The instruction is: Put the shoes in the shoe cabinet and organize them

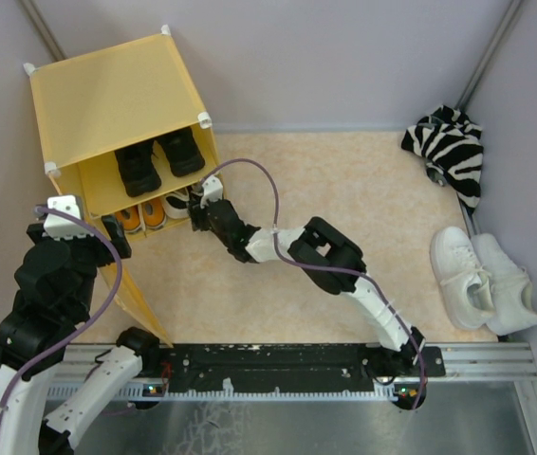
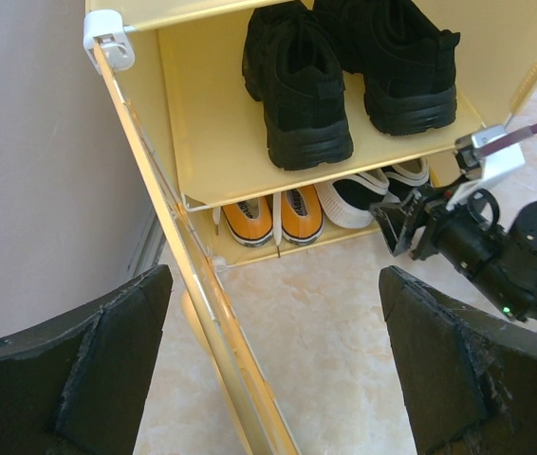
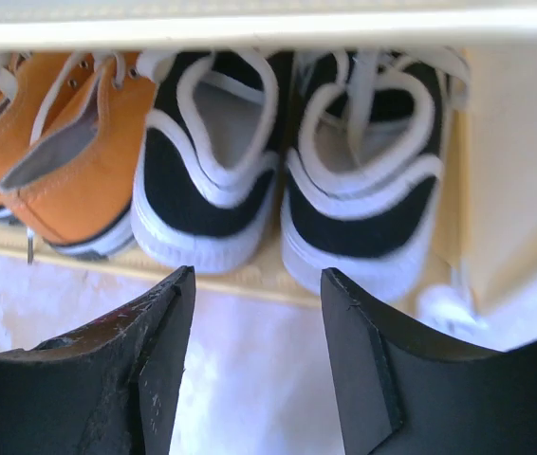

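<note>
The yellow shoe cabinet point(image 1: 107, 95) stands at the far left with its door point(image 1: 136, 299) swung open. Black shoes point(image 1: 159, 156) sit on the upper shelf. Below them are orange sneakers point(image 3: 60, 161) and, to their right, black-and-white sneakers point(image 3: 287, 180), heels outward. My right gripper point(image 3: 257, 284) is open just in front of the black-and-white pair, holding nothing. My left gripper point(image 2: 273, 275) is wide open, and the door's edge point(image 2: 202, 313) passes between its fingers without touching them. White sneakers point(image 1: 482, 280) lie on the floor at the right.
A zebra-striped cloth bundle point(image 1: 449, 147) lies in the far right corner. Grey walls close in the left, back and right sides. The metal rail point(image 1: 297, 360) carrying the arm bases runs along the near edge.
</note>
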